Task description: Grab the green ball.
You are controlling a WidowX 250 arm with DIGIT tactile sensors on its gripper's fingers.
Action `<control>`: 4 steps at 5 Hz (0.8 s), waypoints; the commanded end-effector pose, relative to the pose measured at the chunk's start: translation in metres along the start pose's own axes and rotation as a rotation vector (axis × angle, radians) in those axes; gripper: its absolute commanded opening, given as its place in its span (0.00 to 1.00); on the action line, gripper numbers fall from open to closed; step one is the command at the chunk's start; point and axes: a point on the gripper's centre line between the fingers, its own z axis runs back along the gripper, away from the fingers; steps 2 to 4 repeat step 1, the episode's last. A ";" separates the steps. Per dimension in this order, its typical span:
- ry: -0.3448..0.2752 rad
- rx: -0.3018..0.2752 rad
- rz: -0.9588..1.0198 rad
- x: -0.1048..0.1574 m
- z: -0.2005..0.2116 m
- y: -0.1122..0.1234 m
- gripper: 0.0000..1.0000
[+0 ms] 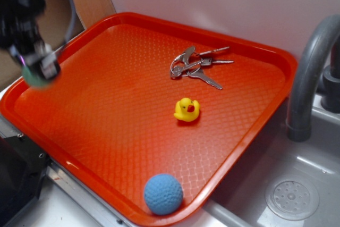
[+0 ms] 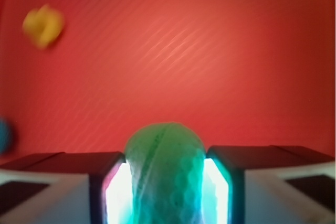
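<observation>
A darker streak marks the green ball (image 2: 165, 174), a smooth sphere with a translucent look, and the wrist view shows it wedged between the two dark, blocky fingers (image 2: 107, 182) of the gripper (image 2: 165, 192). The claw is closed to the ball's width, with a flat inner face on either side of it. Bright glare washes the inner faces of the fingers, so the contact itself is hard to read.

From the exterior view the gripper (image 1: 40, 73) appears blurred above the tray's left rim, and only a smeared green patch of the ball (image 1: 33, 80) peeks out beneath it. Despite the blur, the ball is plainly clear of the tray surface.

The tray (image 1: 106, 120) is orange-red plastic, rectangular with rounded corners and a raised, smooth lip, and its floor is embossed with a fine diamond grid. Near the tray's middle sits a small yellow rubber duck (image 1: 186, 109), glossy, rounded, with a red beak. Beyond the duck, toward the tray's far rim, lies a bunch of metal keys (image 1: 197, 66) on a ring, flat and silvery, their blades fanned out. In the tray's near corner rests a blue ball (image 1: 163, 193), matte and dimpled like a golf ball, touching the lip.

Just beside the tray's right rim stands a curved grey faucet pipe (image 1: 308, 73) over a grey sink basin (image 1: 313, 168) with a round perforated drain (image 1: 292, 199).
</observation>
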 end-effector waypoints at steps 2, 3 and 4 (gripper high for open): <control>-0.082 0.045 0.088 0.024 0.100 0.038 0.00; -0.082 0.045 0.088 0.024 0.100 0.038 0.00; -0.082 0.045 0.088 0.024 0.100 0.038 0.00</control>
